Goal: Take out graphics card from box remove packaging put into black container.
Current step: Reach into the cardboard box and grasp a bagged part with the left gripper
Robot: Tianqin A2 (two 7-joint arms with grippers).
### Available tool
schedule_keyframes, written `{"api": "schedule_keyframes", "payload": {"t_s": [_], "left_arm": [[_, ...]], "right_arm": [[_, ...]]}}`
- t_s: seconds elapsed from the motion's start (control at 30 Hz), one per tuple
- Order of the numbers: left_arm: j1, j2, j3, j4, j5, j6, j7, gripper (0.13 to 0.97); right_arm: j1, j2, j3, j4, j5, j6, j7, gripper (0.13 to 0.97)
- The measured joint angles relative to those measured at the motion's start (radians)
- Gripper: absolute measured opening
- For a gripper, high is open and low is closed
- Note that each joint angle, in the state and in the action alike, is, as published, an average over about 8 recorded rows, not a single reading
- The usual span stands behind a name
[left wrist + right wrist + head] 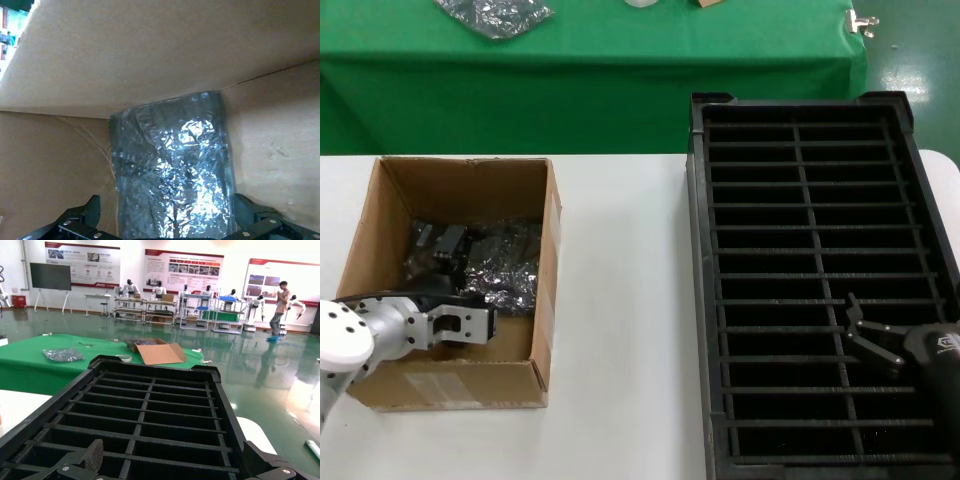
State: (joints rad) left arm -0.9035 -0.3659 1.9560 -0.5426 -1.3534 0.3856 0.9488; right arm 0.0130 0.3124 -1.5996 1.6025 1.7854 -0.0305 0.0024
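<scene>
my left gripper (470, 322) is down inside the box (546, 262), jaws spread wide with the packaging (172, 172) lying between them, nothing pinched yet. graphics card itself isn't visible, presumably inside that shiny bag on the box floor. right gripper (860, 330) hangs over the black container (698, 300), jaws apart, holding nothing. risks as i see them: bag is slick and wrinkly, so closing may catch only loose film and the card slides out on lift. jaws also sit close to the near cardboard wall, could snag it and drag the box.
</scene>
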Motion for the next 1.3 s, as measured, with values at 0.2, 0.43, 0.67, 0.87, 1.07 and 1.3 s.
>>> {"api": "schedule_keyframes", "payload": {"t_s": [0.2,0.43,0.67,0.87,1.07,1.3], "left_arm": [[-0.006,0.008,-0.027,0.019,-0.059,-0.018,0.097,0.900],[0.000,0.007,-0.052,0.013,-0.103,-0.028,0.161,0.805],[0.037,-0.025,-0.025,-0.076,-0.065,-0.031,0.072,0.677],[0.072,-0.058,0.003,-0.165,-0.008,-0.032,-0.038,0.581],[0.095,-0.084,0.021,-0.229,0.038,-0.033,-0.122,0.477],[0.110,-0.105,0.033,-0.272,0.064,-0.033,-0.179,0.337]], "right_arm": [[0.000,0.000,0.000,0.000,0.000,0.000,0.000,0.966],[0.000,0.000,0.000,0.000,0.000,0.000,0.000,0.966],[0.000,0.000,0.000,0.000,0.000,0.000,0.000,0.966],[0.000,0.000,0.000,0.000,0.000,0.000,0.000,0.966],[0.000,0.000,0.000,0.000,0.000,0.000,0.000,0.966],[0.000,0.000,0.000,0.000,0.000,0.000,0.000,0.966]]}}
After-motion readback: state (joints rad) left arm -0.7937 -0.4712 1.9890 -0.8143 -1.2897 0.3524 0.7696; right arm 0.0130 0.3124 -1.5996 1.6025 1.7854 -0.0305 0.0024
